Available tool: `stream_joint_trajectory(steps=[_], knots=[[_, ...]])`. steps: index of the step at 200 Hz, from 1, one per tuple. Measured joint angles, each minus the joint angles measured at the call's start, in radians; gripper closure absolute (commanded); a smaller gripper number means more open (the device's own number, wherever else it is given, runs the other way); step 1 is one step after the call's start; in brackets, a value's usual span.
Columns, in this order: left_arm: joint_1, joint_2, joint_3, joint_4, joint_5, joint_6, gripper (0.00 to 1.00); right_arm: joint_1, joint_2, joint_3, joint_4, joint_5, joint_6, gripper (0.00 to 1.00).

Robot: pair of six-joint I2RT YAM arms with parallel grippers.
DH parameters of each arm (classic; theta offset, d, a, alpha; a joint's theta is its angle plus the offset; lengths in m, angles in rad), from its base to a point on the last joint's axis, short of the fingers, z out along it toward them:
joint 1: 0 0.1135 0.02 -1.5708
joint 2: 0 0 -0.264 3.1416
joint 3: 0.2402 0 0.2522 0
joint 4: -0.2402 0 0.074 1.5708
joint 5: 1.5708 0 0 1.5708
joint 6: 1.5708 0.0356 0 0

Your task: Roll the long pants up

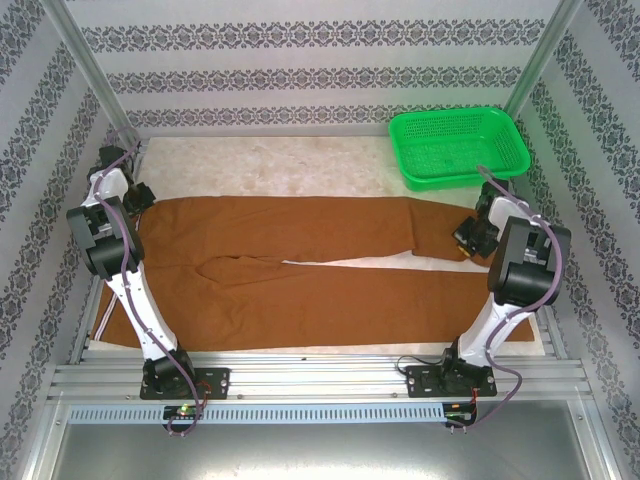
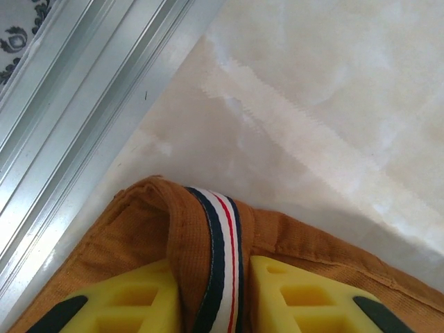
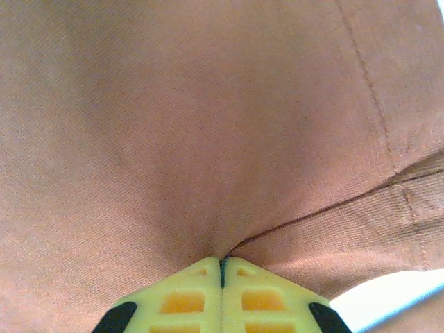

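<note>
Along the left edge of the worktop [image 1: 300,165], the left gripper [image 1: 140,195] is part open around a raised fold of the striped waistband [image 2: 218,229], the cloth standing between its yellow fingers [image 2: 139,295]. From there the long pants [image 1: 300,225] lie flat across the worktop, their long axis running left to right: waist at the left edge, both legs stretched side by side toward the right edge, a pale sliver of worktop showing between them. At the right end, just in front of the green basket [image 1: 458,148] in the far right corner, the right gripper [image 1: 470,235] sits on the end of the far leg. Its fingers [image 3: 187,295] are pressed fully together, and the cloth puckers into their tips just above the hem [image 3: 361,243], which looks like a thin pinch of fabric. With each arm at its own end of the garment, a roll would likely have to travel along that left-right axis, from the hem toward the waist or the reverse.
</note>
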Motion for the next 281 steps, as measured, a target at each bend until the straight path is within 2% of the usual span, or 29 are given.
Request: stream_joint_trajectory(steps=[7, 18, 25, 26, 27, 30, 40, 49, 56, 71, 86, 122, 151, 223, 281], knots=[[0.0, 0.0, 0.0, -0.001, 0.0, 0.0, 0.72, 0.0, -0.029, -0.024, -0.023, 0.015, -0.004, 0.99], [0.0, 0.0, 0.003, -0.006, 0.0, 0.0, 0.72, -0.001, -0.071, -0.052, -0.048, 0.032, -0.017, 0.82], [-0.001, 0.0, 0.006, -0.011, 0.0, 0.0, 0.72, -0.001, -0.101, -0.064, -0.075, 0.043, -0.025, 0.78], [-0.001, 0.0, 0.006, -0.011, 0.0, 0.0, 0.72, -0.001, -0.105, -0.064, -0.08, 0.045, -0.025, 0.76], [-0.001, 0.0, 0.007, -0.011, 0.001, 0.001, 0.72, -0.001, -0.105, -0.064, -0.08, 0.045, -0.025, 0.69], [-0.001, 0.0, 0.008, -0.013, 0.0, 0.0, 0.72, -0.001, -0.118, -0.065, -0.093, 0.051, -0.034, 0.61], [-0.001, 0.0, 0.014, -0.018, 0.001, 0.001, 0.71, -0.005, -0.156, -0.064, -0.121, 0.072, -0.045, 0.44], [-0.001, 0.0, 0.017, -0.021, 0.001, 0.001, 0.71, -0.01, -0.192, -0.056, -0.144, 0.091, -0.05, 0.34], [-0.001, 0.0, 0.018, -0.022, 0.001, 0.001, 0.71, -0.017, -0.217, -0.045, -0.157, 0.106, -0.055, 0.3], [-0.001, 0.0, 0.024, -0.027, 0.002, 0.001, 0.71, -0.037, -0.247, 0.005, -0.162, 0.136, -0.066, 0.3], [-0.005, 0.0, 0.035, -0.036, 0.002, 0.001, 0.71, -0.056, -0.214, 0.103, -0.164, 0.161, -0.067, 0.3], [-0.025, 0.0, 0.059, -0.049, 0.0, 0.005, 0.72, -0.082, 0.085, 0.367, -0.149, 0.165, -0.066, 0.3], [-0.032, 0.0, 0.06, -0.049, -0.002, 0.008, 0.71, -0.095, 0.209, 0.379, -0.175, 0.122, -0.059, 0.29], [-0.032, 0.003, 0.064, -0.053, -0.001, 0.009, 0.72, -0.152, 0.254, 0.561, -0.26, 0.116, -0.049, 0.29], [-0.032, 0.003, 0.064, -0.053, -0.001, 0.012, 0.71, -0.165, 0.342, 0.531, -0.26, 0.095, -0.072, 0.28]])
